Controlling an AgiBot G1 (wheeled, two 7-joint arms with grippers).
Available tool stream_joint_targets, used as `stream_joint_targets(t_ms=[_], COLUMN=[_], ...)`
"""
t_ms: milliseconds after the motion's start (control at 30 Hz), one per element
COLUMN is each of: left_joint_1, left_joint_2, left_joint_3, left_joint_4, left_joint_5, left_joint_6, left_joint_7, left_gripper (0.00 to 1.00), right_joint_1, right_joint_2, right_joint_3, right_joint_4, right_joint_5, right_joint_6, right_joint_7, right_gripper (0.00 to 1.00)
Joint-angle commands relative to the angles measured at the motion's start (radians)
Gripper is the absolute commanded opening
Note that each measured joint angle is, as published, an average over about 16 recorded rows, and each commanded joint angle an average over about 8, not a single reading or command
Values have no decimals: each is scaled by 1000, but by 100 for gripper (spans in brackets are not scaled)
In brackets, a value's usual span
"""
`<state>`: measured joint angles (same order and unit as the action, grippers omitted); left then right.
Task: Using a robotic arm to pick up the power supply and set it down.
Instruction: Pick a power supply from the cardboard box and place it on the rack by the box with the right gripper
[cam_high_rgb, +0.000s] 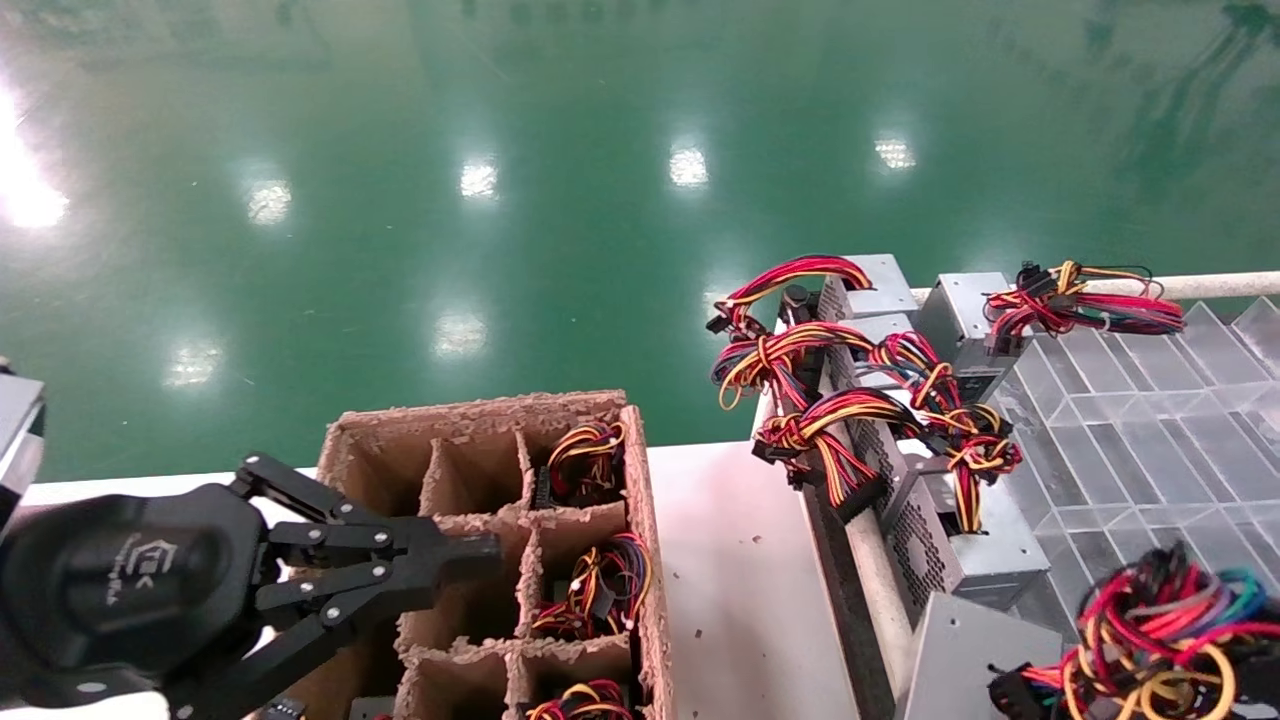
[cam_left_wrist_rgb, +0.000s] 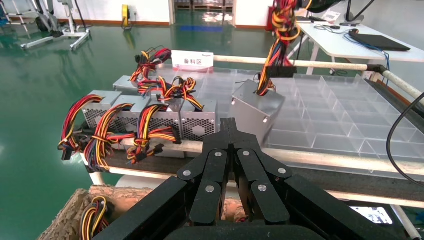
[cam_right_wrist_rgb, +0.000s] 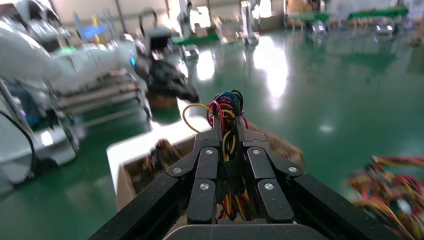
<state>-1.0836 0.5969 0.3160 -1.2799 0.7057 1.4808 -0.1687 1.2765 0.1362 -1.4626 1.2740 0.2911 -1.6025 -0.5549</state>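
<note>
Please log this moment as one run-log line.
right hand: shut on power supply wires, lifted | left hand: shut, over divider box

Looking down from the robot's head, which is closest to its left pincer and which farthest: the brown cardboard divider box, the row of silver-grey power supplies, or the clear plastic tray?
From the left pincer, shut at lower left:
1. Brown cardboard divider box, directly under its tips.
2. Row of silver-grey metal power supplies with red, yellow and black wires, centre-right.
3. Clear plastic compartment tray, far right.

Factory floor, glossy green epoxy floor (cam_high_rgb: 400, 200), rows of power supplies (cam_left_wrist_rgb: 150, 120), labelled staging sign (cam_left_wrist_rgb: 192, 61)
</note>
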Motion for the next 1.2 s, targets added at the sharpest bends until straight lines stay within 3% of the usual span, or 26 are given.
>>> stream_joint_targets(t_ms=[33,733,1200], left_joint_1=[0,0,0], left_joint_2=[0,0,-1], left_joint_3=[0,1,1], left_joint_4=[0,0,0], left_joint_5=[0,-1,-1], left_joint_6=[0,0,-1], left_joint_7=[0,0,1], left_gripper=[0,0,0], right_joint_1=[10,133,229], right_joint_2=[18,181,206], right_joint_3=[5,-65,-124], right_joint_4=[-15,-58,-125], right_joint_5=[-24,-74,-70], right_joint_6=[0,3,7], right_joint_7=[14,49,46], right_gripper=[0,0,0])
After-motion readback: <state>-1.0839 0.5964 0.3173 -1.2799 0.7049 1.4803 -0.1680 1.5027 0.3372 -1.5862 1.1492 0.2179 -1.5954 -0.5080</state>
